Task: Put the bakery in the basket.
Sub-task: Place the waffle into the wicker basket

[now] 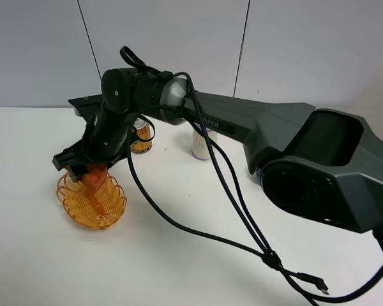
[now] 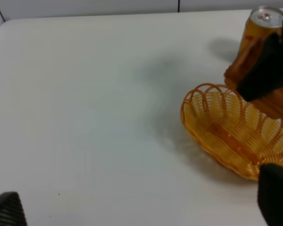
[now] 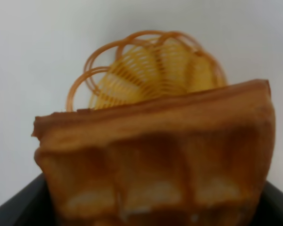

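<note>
The bakery (image 1: pixel 96 178), an orange-brown waffle wedge, is held by my right gripper (image 1: pixel 91 171), which is shut on it just above the basket (image 1: pixel 92 203). The arm reaches across to the left side of the table. The right wrist view shows the waffle (image 3: pixel 155 160) close up, with the empty basket (image 3: pixel 151 70) beneath it. The left wrist view shows the basket (image 2: pixel 231 134), the waffle (image 2: pixel 273 101) over its far end, and the right gripper (image 2: pixel 266 66). My left gripper (image 2: pixel 141 202) is open and empty, well short of the basket.
A yellow drink can (image 1: pixel 140 137) stands just behind the basket; it also shows in the left wrist view (image 2: pixel 262 23). A white container (image 1: pixel 201 143) stands behind the right arm. Black cables (image 1: pixel 242 223) hang across the table.
</note>
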`<state>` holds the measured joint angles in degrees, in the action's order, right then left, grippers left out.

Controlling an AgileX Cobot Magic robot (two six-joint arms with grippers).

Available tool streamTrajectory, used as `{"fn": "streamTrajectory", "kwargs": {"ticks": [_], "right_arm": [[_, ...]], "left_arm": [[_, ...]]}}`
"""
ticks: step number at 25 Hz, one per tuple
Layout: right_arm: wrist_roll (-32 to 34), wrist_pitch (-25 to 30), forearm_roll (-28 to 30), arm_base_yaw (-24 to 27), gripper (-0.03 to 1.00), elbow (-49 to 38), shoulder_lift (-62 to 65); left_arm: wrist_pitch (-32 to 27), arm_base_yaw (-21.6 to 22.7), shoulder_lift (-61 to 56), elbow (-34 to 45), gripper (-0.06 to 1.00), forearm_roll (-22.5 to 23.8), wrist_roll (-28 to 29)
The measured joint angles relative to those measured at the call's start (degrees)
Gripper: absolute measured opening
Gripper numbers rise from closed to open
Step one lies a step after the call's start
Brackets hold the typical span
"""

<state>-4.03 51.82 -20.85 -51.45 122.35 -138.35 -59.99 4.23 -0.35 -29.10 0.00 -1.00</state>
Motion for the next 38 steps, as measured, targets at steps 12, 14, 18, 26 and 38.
{"fn": "streamTrajectory", "kwargs": {"ticks": [12, 14, 18, 26, 38], "right_arm": [[-1.2, -0.5, -1.5, -0.9, 0.68, 0.0, -2.8], [-1.2, -0.5, -1.5, -0.9, 0.68, 0.0, -3.0], [-1.2, 0.4, -1.5, -0.9, 0.68, 0.0, -3.2], [-1.8, 0.5, -1.5, -1.4, 0.68, 0.0, -3.2], [-1.8, -0.9, -1.5, -1.6, 0.77, 0.0, -3.2]], "left_arm": [[0.0, 0.0, 0.0, 0.0, 1.0, 0.0, 0.0], [0.0, 0.0, 0.0, 0.0, 1.0, 0.0, 0.0], [0.0, 0.0, 0.0, 0.0, 1.0, 0.0, 0.0], [0.0, 0.0, 0.0, 0.0, 1.0, 0.0, 0.0], [0.0, 0.0, 0.0, 0.0, 1.0, 0.0, 0.0]]}}
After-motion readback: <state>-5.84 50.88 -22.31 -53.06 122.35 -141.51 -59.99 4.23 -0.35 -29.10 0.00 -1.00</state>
